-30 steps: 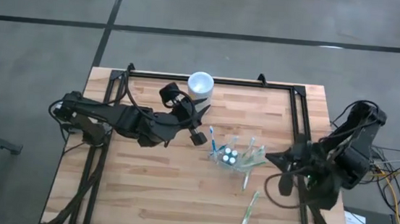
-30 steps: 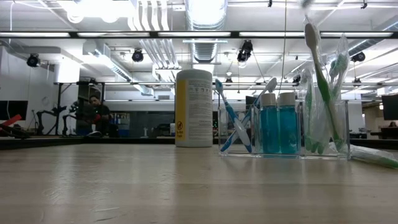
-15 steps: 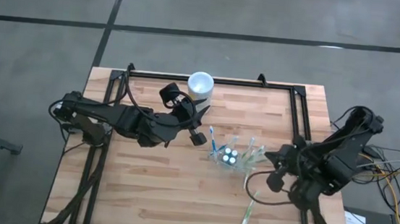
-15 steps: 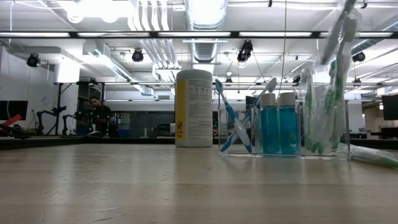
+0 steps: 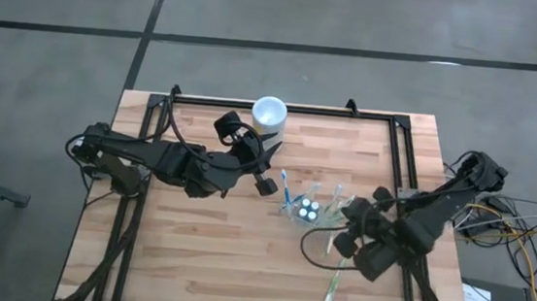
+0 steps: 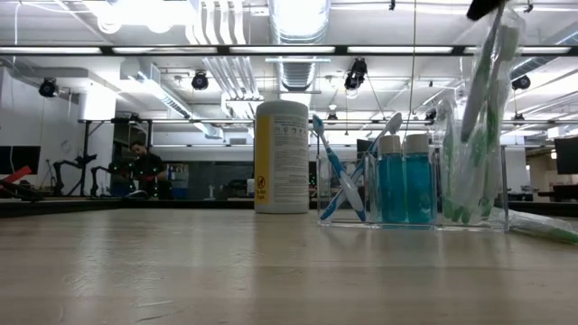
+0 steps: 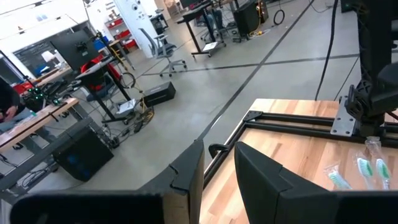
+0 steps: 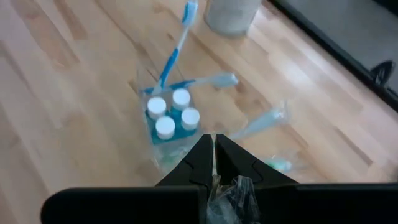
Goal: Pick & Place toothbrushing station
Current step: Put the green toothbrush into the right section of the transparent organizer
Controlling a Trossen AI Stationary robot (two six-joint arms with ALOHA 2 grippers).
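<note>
The toothbrushing station (image 5: 310, 211) (image 6: 411, 190) is a clear box on the wood that holds blue bottles (image 8: 171, 115), blue toothbrushes (image 6: 339, 176) and green wrapped ones. My right gripper (image 5: 344, 219) (image 8: 214, 146) (image 6: 488, 7) is just above the station's right end, shut on a green toothbrush in a clear wrapper (image 6: 483, 81). My left gripper (image 5: 264, 180) (image 7: 219, 165) hovers open and empty left of the station, near the white canister. My right gripper pinches the wrapped toothbrush by its upper end (image 6: 497, 32); crinkled wrapper (image 8: 233, 190) shows between the fingers. The fingers slant down from the table's right side. The toothbrush hangs tilted below them, its lower end (image 6: 462, 203) inside the station's right compartment.
Another wrapped toothbrush (image 5: 335, 285) (image 6: 542, 226) lies flat on the table near the front right. The black frame rails (image 5: 400, 152) run along the table's sides and back. Bare wood (image 5: 201, 252) spreads over the near left.
My right gripper has come down and toward the station, tipping further downward, still shut. The wrapped toothbrush has come down from above into the station's right compartment.
</note>
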